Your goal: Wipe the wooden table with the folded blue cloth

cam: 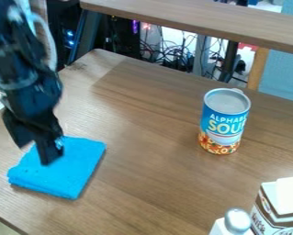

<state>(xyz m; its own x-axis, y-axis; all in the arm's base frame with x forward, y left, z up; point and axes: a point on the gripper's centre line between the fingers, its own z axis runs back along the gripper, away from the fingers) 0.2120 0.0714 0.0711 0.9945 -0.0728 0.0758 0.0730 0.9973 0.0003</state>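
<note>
Here at the gripper (33, 154), the fingers (47, 149) stand spread, a clear gap between them, one tip over the blue folded cloth (72, 158) and the other by its far-left edge. Whether either tip presses on the fabric, I can't tell from this angle. The cloth lies flat on the wooden table (151, 176), at the view's left, its folds stacked into a neat pad. Now, for a good pinch, it looks to be about depth and bite: square the fingers to the pad, ease down until the tips meet fabric but don't grind into the wood, and gather enough thickness that every layer comes along. Too shallow, and the top fold could peel away alone; too near the edge, and the pad might swing or unfold. Close gently, then lift straight and slow. Farther out, the soup can (224, 121) stands upright, well apart, while the carton (277, 209) and white-capped container (237, 221) sit down in the near right corner, well away from the cloth.
</note>
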